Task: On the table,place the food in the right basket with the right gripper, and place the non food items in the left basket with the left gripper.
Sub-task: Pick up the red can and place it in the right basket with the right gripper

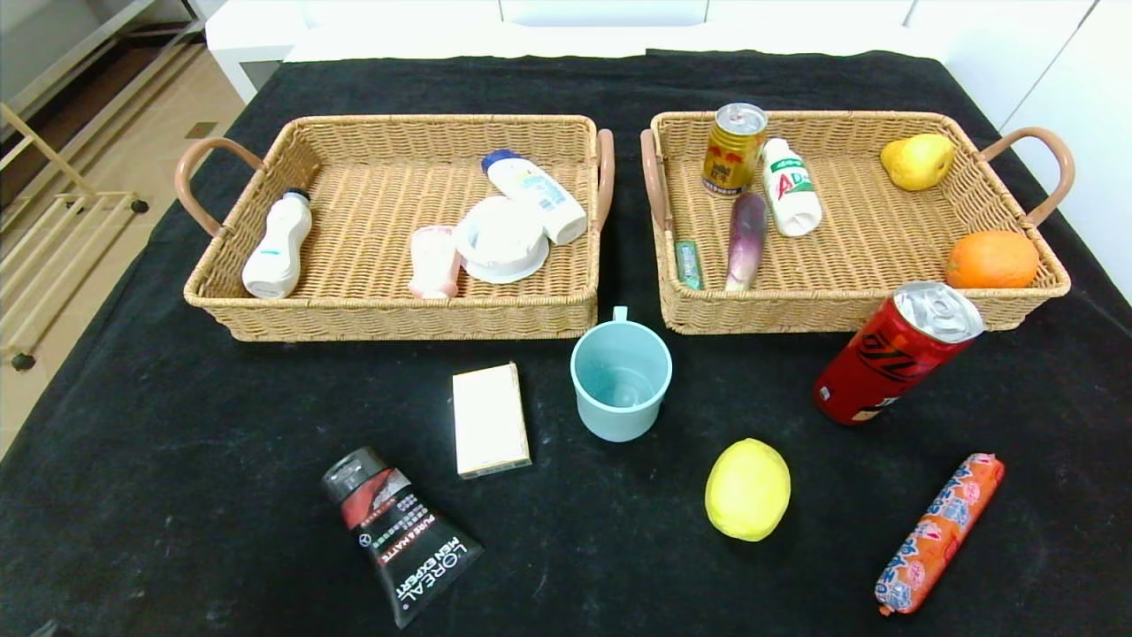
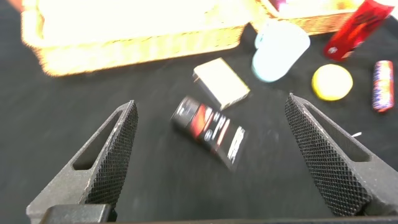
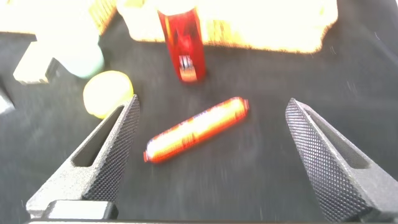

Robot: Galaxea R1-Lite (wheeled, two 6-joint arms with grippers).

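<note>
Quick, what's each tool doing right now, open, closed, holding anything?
Left tool: open, empty, above the L'Oreal tube.
Right tool: open, empty, above the sausage.

A black cloth table is seen beneath two tan woven baskets with pinkish-brown handles. A light blue mug, a cream box, a black-and-red tube, a yellow lemon, a red can lettered in black and an orange-red sausage are shown.
</note>
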